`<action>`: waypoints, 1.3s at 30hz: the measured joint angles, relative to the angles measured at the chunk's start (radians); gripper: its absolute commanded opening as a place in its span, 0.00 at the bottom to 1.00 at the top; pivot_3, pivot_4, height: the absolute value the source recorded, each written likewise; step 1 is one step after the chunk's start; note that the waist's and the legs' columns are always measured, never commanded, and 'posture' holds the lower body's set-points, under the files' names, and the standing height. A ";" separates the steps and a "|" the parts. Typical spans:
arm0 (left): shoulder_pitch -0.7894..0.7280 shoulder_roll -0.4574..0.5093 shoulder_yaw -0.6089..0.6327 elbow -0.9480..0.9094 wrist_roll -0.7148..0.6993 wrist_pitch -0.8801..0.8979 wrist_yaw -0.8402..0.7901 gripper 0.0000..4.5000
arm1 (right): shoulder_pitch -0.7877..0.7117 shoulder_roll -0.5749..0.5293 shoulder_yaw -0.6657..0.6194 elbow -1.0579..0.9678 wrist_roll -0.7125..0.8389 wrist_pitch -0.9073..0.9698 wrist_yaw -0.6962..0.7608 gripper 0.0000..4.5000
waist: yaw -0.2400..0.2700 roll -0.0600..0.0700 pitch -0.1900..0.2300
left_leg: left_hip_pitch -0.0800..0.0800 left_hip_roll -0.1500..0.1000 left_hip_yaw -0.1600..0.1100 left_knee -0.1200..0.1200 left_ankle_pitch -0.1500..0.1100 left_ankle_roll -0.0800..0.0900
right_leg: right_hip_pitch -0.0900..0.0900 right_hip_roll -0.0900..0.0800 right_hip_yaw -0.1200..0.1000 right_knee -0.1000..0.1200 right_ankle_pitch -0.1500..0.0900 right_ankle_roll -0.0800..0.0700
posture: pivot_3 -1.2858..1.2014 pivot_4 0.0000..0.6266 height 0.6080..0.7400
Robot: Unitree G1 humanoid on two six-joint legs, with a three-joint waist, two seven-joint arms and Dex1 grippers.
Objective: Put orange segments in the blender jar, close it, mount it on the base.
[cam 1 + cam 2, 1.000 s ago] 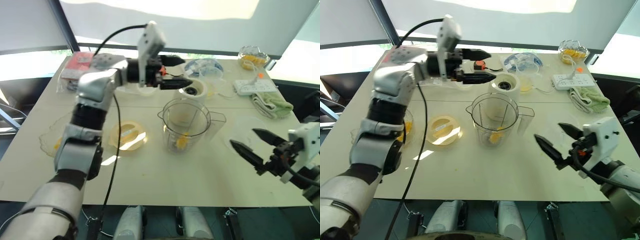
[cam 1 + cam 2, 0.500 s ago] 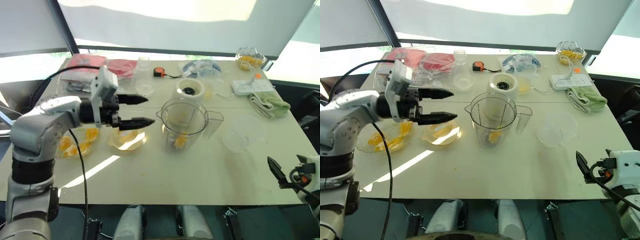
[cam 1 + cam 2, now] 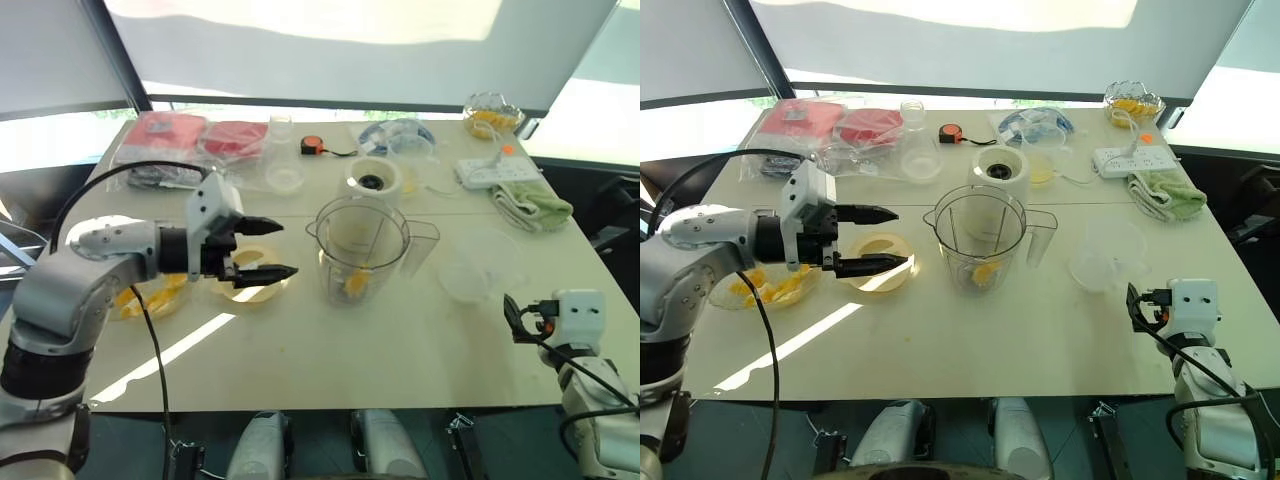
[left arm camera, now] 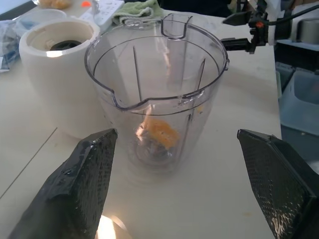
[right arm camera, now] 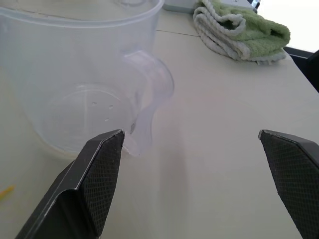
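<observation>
One wide pale table carries everything in front of me. On its middle stands the blender jar, tall and clear, upright, with its handle toward my right side and no lid on it. At its bottom lies an orange segment on the dark blade. Just behind the jar stands the base, cream-white, with the black coupling on top; the jar is not mounted on it. My left gripper is over the table at my left of the jar, pointing toward it, with the two fingers apart and nothing between them; it does not touch the jar. Under it lies the pale yellow lid, flat on the table. Farther to my left, a clear bowl holds more orange segments. My right gripper is low at the near right edge of the table, its fingers spread wide and empty; in front of it stands a clear cup with a handle. Behind that cup lies a folded green towel, next to a white power strip. In the far right corner, another small bowl has yellow pieces inside.
</observation>
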 measured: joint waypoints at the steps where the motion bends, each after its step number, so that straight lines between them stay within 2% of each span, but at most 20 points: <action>1: 0.001 0.003 0.000 -0.002 0.000 -0.001 0.004 0.89 | -0.007 0.006 0.000 0.006 0.000 -0.004 -0.001 1.00 | 0.000 0.000 0.000 | 0.000 0.000 0.000 0.000 0.000 0.000 | 0.000 0.000 0.000 0.000 0.000 0.000 | 0.52 0.24 1.00; 9: 0.006 0.000 0.000 -0.040 -0.031 0.026 0.077 0.89 | -0.125 0.012 0.020 0.202 -0.079 -0.070 -0.043 1.00 | -0.004 0.000 0.000 | 0.001 0.000 0.002 0.000 0.000 0.000 | 0.000 0.000 0.001 0.000 0.000 0.000 | 0.52 0.24 1.00; 21: 0.009 0.019 -0.003 -0.074 -0.073 0.067 0.115 0.89 | -0.373 -0.006 0.041 0.614 -0.129 -0.303 -0.071 1.00 | -0.014 0.000 0.000 | 0.002 0.000 0.004 0.000 0.000 0.000 | 0.000 0.001 0.004 0.001 0.000 0.000 | 0.52 0.24 1.00; 22: 0.015 0.030 -0.001 -0.078 -0.078 0.069 0.114 0.91 | -0.393 -0.006 0.047 0.646 -0.129 -0.326 -0.070 0.88 | -0.021 0.000 0.000 | 0.002 0.000 0.004 0.000 0.000 0.000 | 0.000 0.001 0.004 0.001 0.000 0.000 | 0.52 0.24 1.00; 23: 0.022 0.036 -0.001 -0.082 -0.080 0.071 0.113 0.91 | -0.403 -0.006 0.051 0.664 -0.128 -0.341 -0.069 0.81 | -0.025 0.000 0.000 | 0.002 0.000 0.004 0.000 0.000 0.000 | 0.000 0.001 0.004 0.001 0.000 0.000 | 0.52 0.24 1.00; 25: 0.045 0.058 0.003 -0.095 -0.098 0.081 0.107 0.91 | -0.416 -0.006 0.061 0.697 -0.128 -0.371 -0.062 0.60 | -0.029 0.000 0.000 | 0.002 0.000 0.003 -0.001 0.000 0.000 | 0.000 0.001 0.004 0.001 0.000 0.000 | 0.52 0.24 1.00; 28: 0.068 0.082 0.014 -0.104 -0.118 0.084 0.104 0.91 | -0.418 -0.006 0.073 0.720 -0.128 -0.397 -0.056 0.22 | -0.030 0.000 0.000 | 0.002 0.000 0.003 -0.001 0.000 0.000 | 0.000 0.001 0.004 0.001 0.000 0.000 | 0.52 0.24 1.00; 30: 0.071 0.090 0.015 -0.104 -0.122 0.084 0.105 0.91 | -0.418 -0.006 0.077 0.720 -0.128 -0.406 -0.054 0.01 | -0.030 0.000 0.000 | 0.002 0.000 0.003 -0.001 0.000 0.000 | 0.000 0.001 0.004 0.001 0.000 0.000 | 0.52 0.24 1.00; 39: 0.077 0.100 0.039 -0.104 -0.173 0.088 0.103 0.91 | -0.408 -0.004 0.079 0.683 -0.116 -0.398 -0.030 0.01 | -0.032 0.001 0.001 | 0.002 0.000 0.003 -0.001 0.000 0.000 | 0.000 0.001 0.004 0.001 0.000 0.000 | 0.52 0.24 1.00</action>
